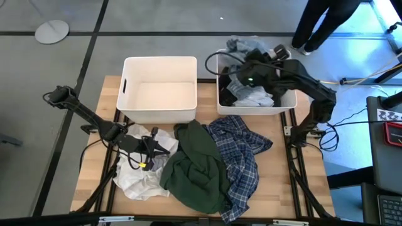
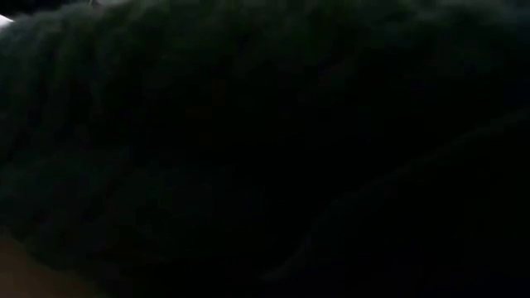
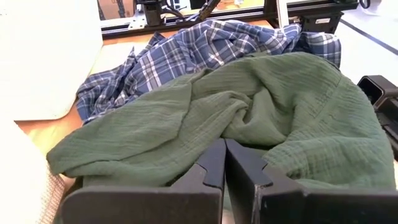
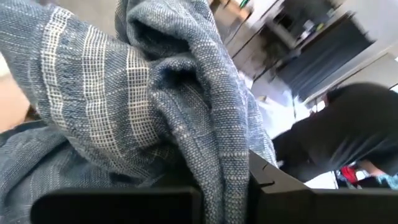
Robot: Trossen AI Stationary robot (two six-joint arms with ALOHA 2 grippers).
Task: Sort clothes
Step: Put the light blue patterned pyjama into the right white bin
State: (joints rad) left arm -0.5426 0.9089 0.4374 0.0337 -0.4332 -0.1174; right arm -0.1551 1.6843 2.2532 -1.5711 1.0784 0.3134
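**Ana:** High view first: where is everything?

**Ben:** A wooden table (image 1: 276, 188) with two white bins at its far edge. The left bin (image 1: 160, 88) is bare inside. The right bin (image 1: 289, 103) holds a pale grey-blue garment (image 1: 254, 95) and something dark beneath it. On the table in front of the bins, a dark green garment (image 1: 198, 166) lies heaped in the middle, overlapping a navy-and-white plaid shirt (image 1: 245, 157) on its right side and a white garment (image 1: 141, 182) on its left.

**Ana:** And the arms?

**Ben:** The right gripper (image 1: 246, 74) is over the right bin. In the right wrist view a grey-blue woven cloth (image 4: 155, 106) with fine white lines hangs between its dark fingers (image 4: 280, 193), which are clenched on it. That is probably the same fabric draped over the bin's far rim (image 1: 242, 44), though I can't be sure.

**Ana:** The left one?

**Ben:** The left gripper (image 1: 149, 145) lies low over the white garment, just beside the green one. The left wrist view shows its two fingers (image 3: 208, 171) pressed together, tips in the air short of the green cloth (image 3: 280, 118), with the plaid shirt (image 3: 205, 46) beyond. No fold is pinched between them.

**Ana:** Low view?

**Ben:** Almost wholly dark; some fabric (image 2: 248, 149) seems to cover the lens.

**Ana:** Anyone around?

**Ben:** A person's legs in dark trousers (image 1: 323, 22) stand beyond the right bin.
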